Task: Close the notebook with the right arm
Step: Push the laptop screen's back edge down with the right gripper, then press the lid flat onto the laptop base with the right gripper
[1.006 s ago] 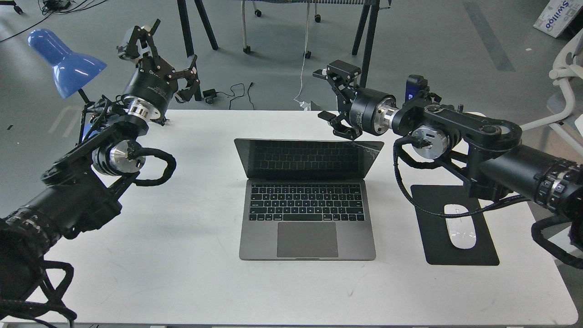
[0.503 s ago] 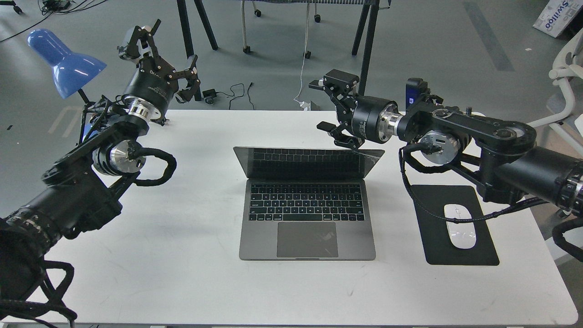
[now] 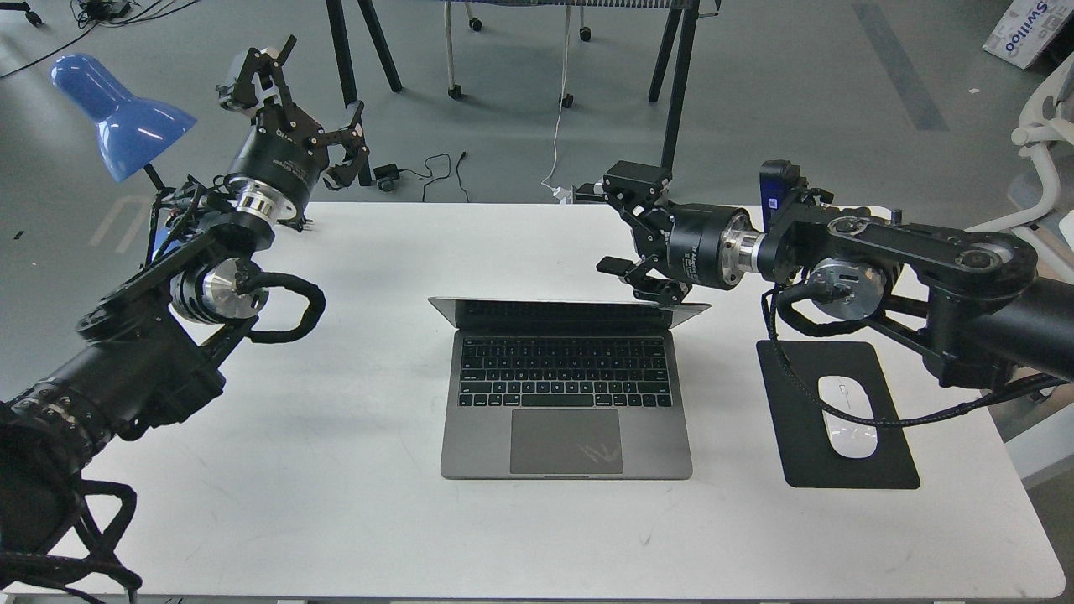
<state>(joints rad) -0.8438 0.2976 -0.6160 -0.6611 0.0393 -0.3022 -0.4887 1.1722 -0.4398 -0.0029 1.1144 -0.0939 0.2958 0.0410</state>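
Observation:
The space-grey notebook sits at the middle of the white table, keys and trackpad facing me. Its lid leans forward, so only a thin strip of black screen shows. My right gripper is open and empty, with its lower fingers at the lid's top edge near its right corner. The right arm, with a blue part at its wrist, comes in from the right. My left gripper is open and empty, raised beyond the table's far left corner.
A black mousepad with a white mouse lies right of the notebook, under the right arm. A blue desk lamp stands at the far left. Chair and table legs stand on the floor behind. A white chair is at the right.
My right gripper has moved towards me, pushing the notebook's lid forward. The visible screen has shrunk from a wide panel to a thin strip. The left arm has not moved.

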